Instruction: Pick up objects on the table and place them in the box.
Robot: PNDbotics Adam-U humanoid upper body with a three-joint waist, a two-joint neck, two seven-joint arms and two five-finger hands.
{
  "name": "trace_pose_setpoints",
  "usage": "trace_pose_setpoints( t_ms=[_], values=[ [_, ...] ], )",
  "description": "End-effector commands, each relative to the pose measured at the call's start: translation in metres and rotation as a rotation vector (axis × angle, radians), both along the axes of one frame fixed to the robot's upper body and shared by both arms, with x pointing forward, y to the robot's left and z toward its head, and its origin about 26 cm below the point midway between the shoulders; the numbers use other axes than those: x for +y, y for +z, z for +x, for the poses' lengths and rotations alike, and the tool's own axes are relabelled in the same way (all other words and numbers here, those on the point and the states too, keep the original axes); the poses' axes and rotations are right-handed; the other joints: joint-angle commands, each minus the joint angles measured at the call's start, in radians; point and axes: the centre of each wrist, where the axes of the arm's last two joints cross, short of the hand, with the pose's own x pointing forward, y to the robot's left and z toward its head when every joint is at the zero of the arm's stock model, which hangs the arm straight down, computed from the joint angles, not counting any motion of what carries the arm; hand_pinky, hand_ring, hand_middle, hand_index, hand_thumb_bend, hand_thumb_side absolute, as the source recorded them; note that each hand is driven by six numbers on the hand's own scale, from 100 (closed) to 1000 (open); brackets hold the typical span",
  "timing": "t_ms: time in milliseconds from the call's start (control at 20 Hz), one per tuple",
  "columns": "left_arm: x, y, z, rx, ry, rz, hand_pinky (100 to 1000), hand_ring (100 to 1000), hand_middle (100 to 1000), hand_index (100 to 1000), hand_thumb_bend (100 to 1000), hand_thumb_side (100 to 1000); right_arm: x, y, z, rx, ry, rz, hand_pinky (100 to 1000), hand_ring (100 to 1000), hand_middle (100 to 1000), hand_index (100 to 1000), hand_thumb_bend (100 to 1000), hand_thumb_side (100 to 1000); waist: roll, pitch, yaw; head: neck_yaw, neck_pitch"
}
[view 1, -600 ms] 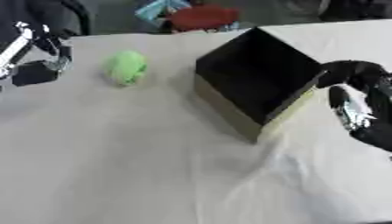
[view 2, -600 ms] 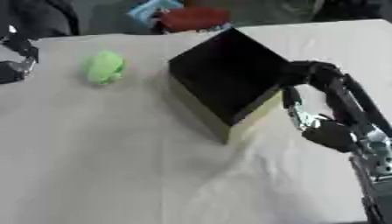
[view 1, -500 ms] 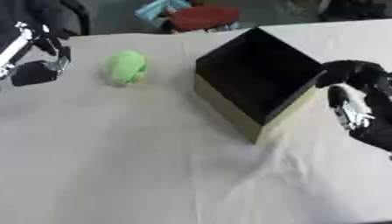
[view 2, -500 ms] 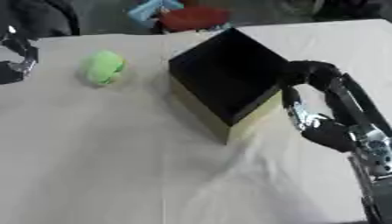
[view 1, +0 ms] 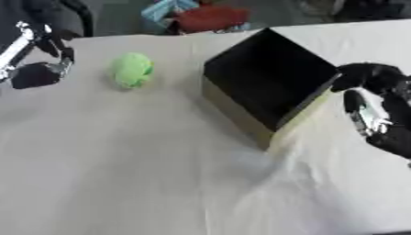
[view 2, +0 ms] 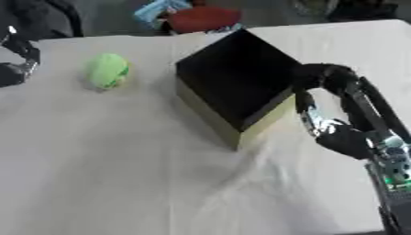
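Desk [view 1: 144, 174]: we see a white cloth over it, creased near the box's front corner.
Box [view 1: 269, 82]: black inside, tan outer walls, open top, sits centre-right on the desk, turned corner-on to us. We can't make out anything inside, interior is just dark.
Green object [view 1: 131, 69]: roundish, light green, lying on the cloth left of the box, clear of it w/ a gap between. Nothing touching it.
Left robot hand [view 1: 44, 64]: upper-left, near the desk's far-left edge, beside the green object but apart from it. Fingers curled in; we see nothing held in them.
Right robot hand [view 2: 325, 105]: at the box's right side, arm coming in from lower right. Fingers bent over toward the box's right rim, at or just beside it; we can't tell if they touch. Nothing visibly held.
Beyond the desk: a red item [view 1: 210, 16] and a light blue item [view 1: 159, 10] past the far edge, both too blurred for us to identify.
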Motion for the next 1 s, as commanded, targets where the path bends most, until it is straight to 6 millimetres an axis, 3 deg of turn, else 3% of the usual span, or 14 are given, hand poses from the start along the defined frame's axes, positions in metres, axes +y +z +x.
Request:
trace_pose_setpoints(
  t_ms=[50,100,200,250,450,700,1000],
  values=[
    [0.003,0.022,0.004,0.001,0.001,0.075,702,616,611,779,105,417,-0.001,0.004,0.0,-0.011,0.007,-0.007,682,633,604,806,100,558,0.0,-0.024,-0.003,0.001,0.01],
    [0.001,0.026,0.007,0.017,-0.003,0.102,711,637,634,791,184,444,-0.001,0.004,0.0,-0.01,0.009,-0.009,682,634,604,806,100,558,0.0,-0.025,-0.004,0.002,0.01],
    [-0.002,0.034,0.015,0.041,-0.004,0.165,713,648,644,795,231,448,0.0,0.004,0.0,-0.008,0.014,-0.011,682,633,604,806,100,559,0.002,-0.027,-0.009,0.006,0.013],
    [-0.005,0.038,0.02,0.048,0.002,0.2,722,671,670,804,322,481,0.0,0.003,0.0,-0.006,0.016,-0.012,682,633,604,806,100,560,0.003,-0.028,-0.013,0.008,0.014],
    [-0.016,0.044,0.041,0.073,0.035,0.293,730,687,691,813,401,490,0.0,0.002,0.0,0.0,0.022,-0.014,682,633,603,806,100,565,0.007,-0.028,-0.029,0.017,0.015],
    [-0.031,0.038,0.065,0.111,0.078,0.36,731,696,700,809,408,453,0.001,0.002,0.0,0.001,0.032,-0.017,681,631,602,806,100,568,0.011,-0.024,-0.052,0.031,0.018],
    [-0.047,0.032,0.08,0.139,0.092,0.453,728,704,698,794,378,375,0.003,0.002,0.0,0.003,0.042,-0.018,680,630,601,805,100,572,0.019,-0.018,-0.076,0.044,0.02]
  ],
)
